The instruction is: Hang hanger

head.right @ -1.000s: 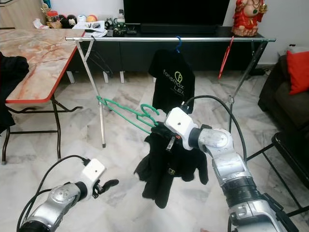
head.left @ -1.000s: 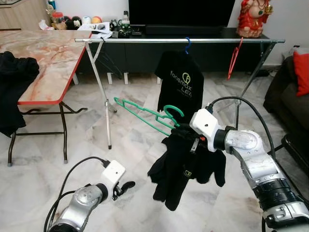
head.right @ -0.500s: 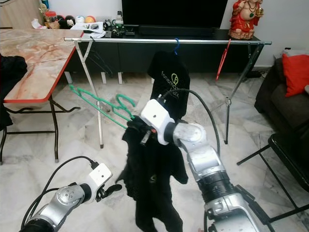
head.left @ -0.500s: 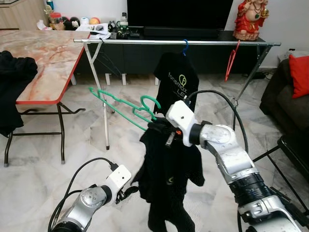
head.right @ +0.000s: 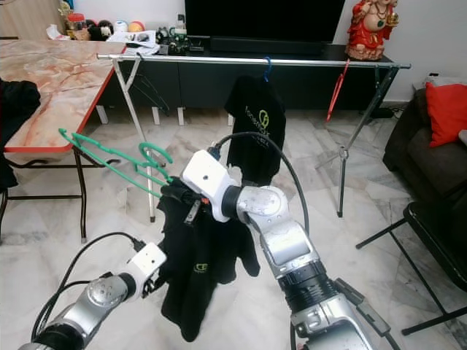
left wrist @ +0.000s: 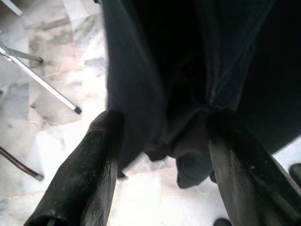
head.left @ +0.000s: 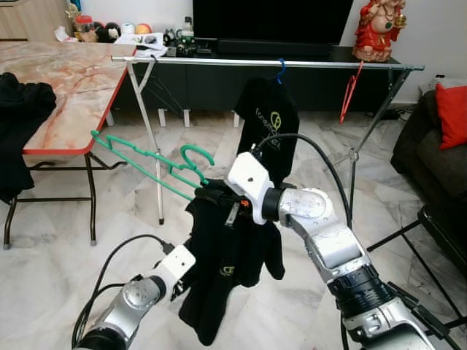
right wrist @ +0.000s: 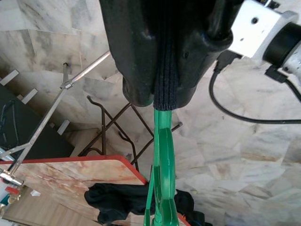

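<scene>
While we scan from our left side across to the right, these are the things before us:

Table (head.left: 73, 109): at about 10 o'clock, marble-patterned top with a red edge; dark clothing (head.left: 18, 120) is draped over its near side.

Left gripper (left wrist: 160, 155): low at about 7 o'clock; our two black fingers (left wrist: 89, 169) are spread apart, with the lower hem of the black T-shirt (head.left: 226, 270) hanging between them. We cannot tell whether the pads press the cloth.

Green hanger (head.left: 146, 157): at the centre, just left of our right gripper, tilted, its hook curling upward and its far end reaching toward the table.

Right gripper (head.left: 211, 198): at the centre, our fingers pressed together on the collar of the black T-shirt and the neck of the green hanger; the shirt dangles below it.

Clothes rail (head.left: 219, 62): running across 12 o'clock, well beyond the held hanger, apart from it.

Hung shirt (head.left: 266, 124): black, printed, on a blue hanger (head.left: 281, 69) on the rail.

Red hanger (head.left: 352, 91): on the rail at about 1 o'clock.

Red cushion (head.left: 454, 117): at 2 o'clock on a dark sofa.
</scene>
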Tool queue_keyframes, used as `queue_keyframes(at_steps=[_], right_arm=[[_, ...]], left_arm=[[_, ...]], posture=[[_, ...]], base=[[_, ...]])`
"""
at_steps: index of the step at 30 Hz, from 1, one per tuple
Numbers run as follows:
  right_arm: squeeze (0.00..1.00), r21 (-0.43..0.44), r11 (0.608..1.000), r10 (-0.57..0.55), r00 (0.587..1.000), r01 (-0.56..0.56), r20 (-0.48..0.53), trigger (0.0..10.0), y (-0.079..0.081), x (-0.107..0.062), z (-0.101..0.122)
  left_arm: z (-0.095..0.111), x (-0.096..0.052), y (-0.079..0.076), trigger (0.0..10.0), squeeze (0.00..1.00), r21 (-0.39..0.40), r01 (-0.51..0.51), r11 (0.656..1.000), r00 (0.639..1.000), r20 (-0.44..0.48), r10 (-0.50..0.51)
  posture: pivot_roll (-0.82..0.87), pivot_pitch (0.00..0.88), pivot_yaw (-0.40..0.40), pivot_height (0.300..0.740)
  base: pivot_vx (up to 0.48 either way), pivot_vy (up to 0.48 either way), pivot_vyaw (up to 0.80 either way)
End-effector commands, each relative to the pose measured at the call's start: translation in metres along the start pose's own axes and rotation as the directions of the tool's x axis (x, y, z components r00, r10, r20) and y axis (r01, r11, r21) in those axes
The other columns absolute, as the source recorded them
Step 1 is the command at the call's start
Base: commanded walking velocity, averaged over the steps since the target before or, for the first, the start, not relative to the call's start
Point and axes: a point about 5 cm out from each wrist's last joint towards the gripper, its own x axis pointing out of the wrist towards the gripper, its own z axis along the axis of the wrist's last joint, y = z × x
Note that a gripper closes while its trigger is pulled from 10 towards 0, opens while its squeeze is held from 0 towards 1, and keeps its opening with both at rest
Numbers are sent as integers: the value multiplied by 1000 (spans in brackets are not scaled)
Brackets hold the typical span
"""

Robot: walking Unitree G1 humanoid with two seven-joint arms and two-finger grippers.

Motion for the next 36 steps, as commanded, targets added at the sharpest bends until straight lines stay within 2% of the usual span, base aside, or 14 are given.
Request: queue_keyframes(at_steps=[1,2,4,10,14,19,20,21,22,23,24,36], right_arm=[[0,-22,1000,-2,999,2,35,0,0,-2,10],[0,-24,1000,-4,999,5,33,0,0,-2,9],[0,-25,1000,-4,999,5,33,0,0,-2,10],[0,-31,1000,-2,999,3,35,0,0,-3,11],[0,-41,999,8,999,-7,38,0,0,-4,12],[0,-45,999,15,999,-13,43,0,2,-4,13],[0,-47,999,17,999,-15,46,0,2,-4,14],[0,-48,999,20,999,-18,50,0,3,-4,15],[0,-48,999,20,999,-18,50,0,3,-4,15],[0,-50,999,22,998,-19,54,0,3,-4,16],[0,-51,998,23,998,-20,55,0,3,-4,17],[0,-58,998,16,998,-12,59,0,1,-6,20]], left_arm=[[-4,0,3,10000,0,-9,-22,1000,999,-29,21],[-5,-1,9,10000,0,-6,-67,998,997,-39,66],[-5,-1,11,10000,0,-8,-86,996,995,-45,86],[-6,0,10,10000,0,-8,-95,995,994,-51,95],[-6,1,13,10000,0,-13,-138,990,989,-64,137],[-4,3,10,10000,0,-26,-121,992,991,-56,119],[-4,3,9,8353,0,-33,-112,993,993,-53,110],[-3,3,8,3294,0,-46,-109,993,993,-48,107],[-3,3,8,3294,0,-46,-109,993,993,-48,107],[-3,4,7,824,0,-57,-108,993,993,-46,105],[-4,4,6,0,0,-62,-105,992,994,-47,103],[-6,4,3,0,0,-70,-93,993,995,-54,90]], posture=[[47,77,-65,740],[49,76,-65,740],[47,75,-65,740],[45,74,-67,740],[44,75,-68,740],[44,75,-69,740],[44,75,-69,740],[44,75,-69,740],[44,75,-69,740],[43,74,-69,740],[43,74,-69,740],[42,71,-72,740]], base=[[0,0,0],[0,0,0],[0,0,0],[0,0,0],[0,0,0],[0,0,0],[0,0,0],[0,0,0],[0,0,0],[0,0,0],[0,0,0],[0,0,0]])
